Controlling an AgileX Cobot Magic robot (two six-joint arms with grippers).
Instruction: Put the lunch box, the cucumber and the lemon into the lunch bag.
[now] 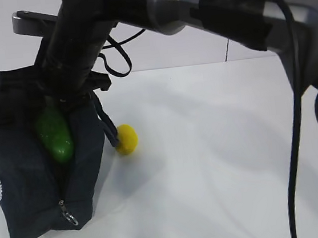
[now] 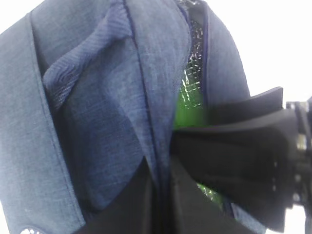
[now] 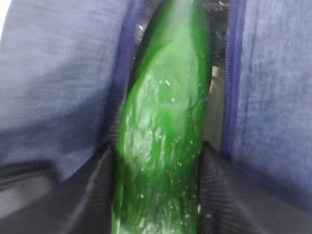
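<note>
The dark navy lunch bag point(image 1: 28, 185) stands at the left of the table, and its zipper slit gapes open. The cucumber point(image 1: 54, 135) sticks down into that slit, glossy green. My right gripper point(image 3: 158, 195) is shut on the cucumber point(image 3: 163, 122), one ribbed black finger point(image 3: 90, 195) on each side. My right arm point(image 1: 75, 42) reaches across to the bag's top. My left gripper point(image 2: 163, 187) is shut on a fold of the bag's fabric point(image 2: 97, 122) beside the opening. The yellow lemon point(image 1: 127, 139) lies on the table just right of the bag. The lunch box is hidden.
The white table point(image 1: 221, 158) stretches to the right of the bag and lemon. A black cable point(image 1: 296, 138) hangs from my right arm at the right. The bag's metal zipper pull point(image 1: 68, 216) hangs at its lower front corner. A handle loop point(image 1: 109, 127) drapes towards the lemon.
</note>
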